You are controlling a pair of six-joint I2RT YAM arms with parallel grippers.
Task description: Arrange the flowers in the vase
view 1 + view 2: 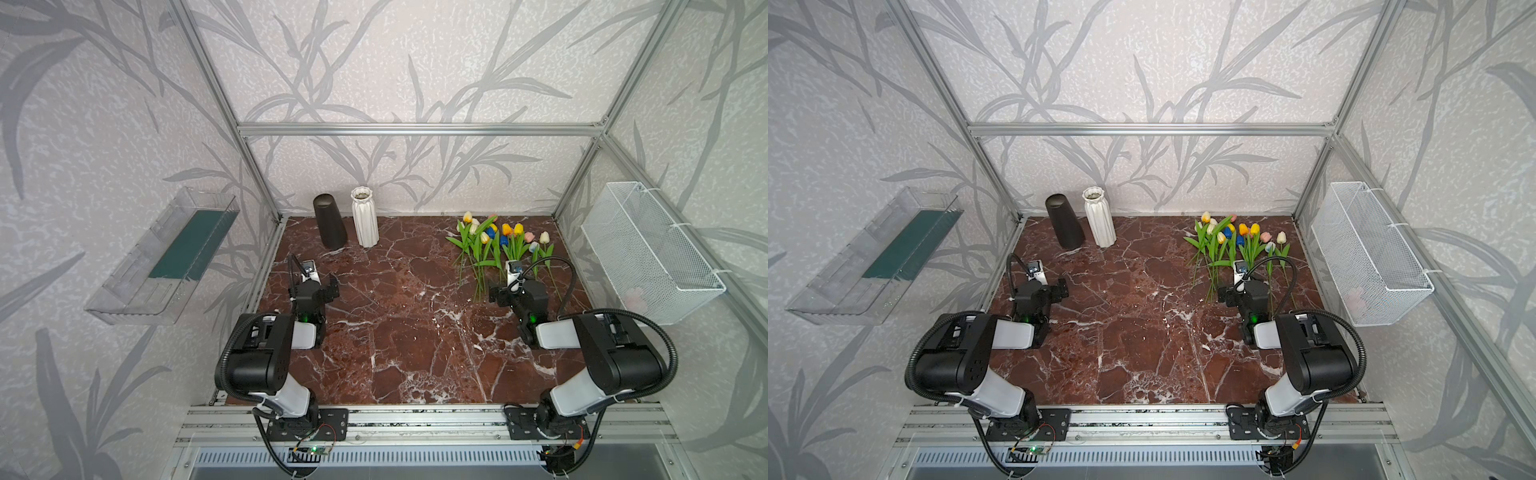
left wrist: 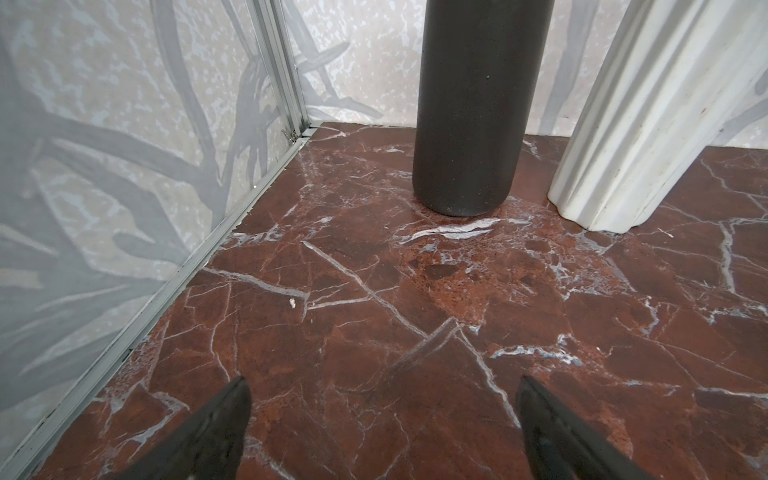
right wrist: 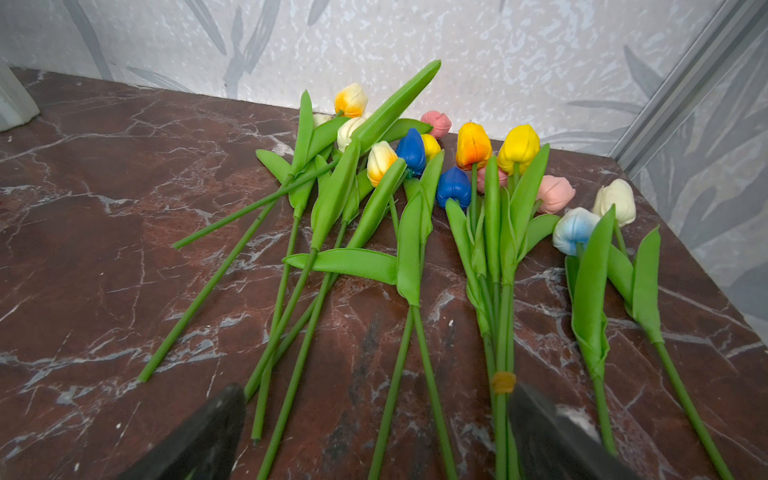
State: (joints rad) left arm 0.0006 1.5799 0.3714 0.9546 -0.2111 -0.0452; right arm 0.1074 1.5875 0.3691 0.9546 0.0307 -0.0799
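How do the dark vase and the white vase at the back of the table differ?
Colour: the dark vase is charcoal, the white vase off-white. Surface: the dark vase is smooth, while the white vase has vertical ribs. Place: the dark vase stands nearer the left wall, and the white vase is beside it toward the middle. Both stand upright by the back wall, apart from each other, with no flowers in them.
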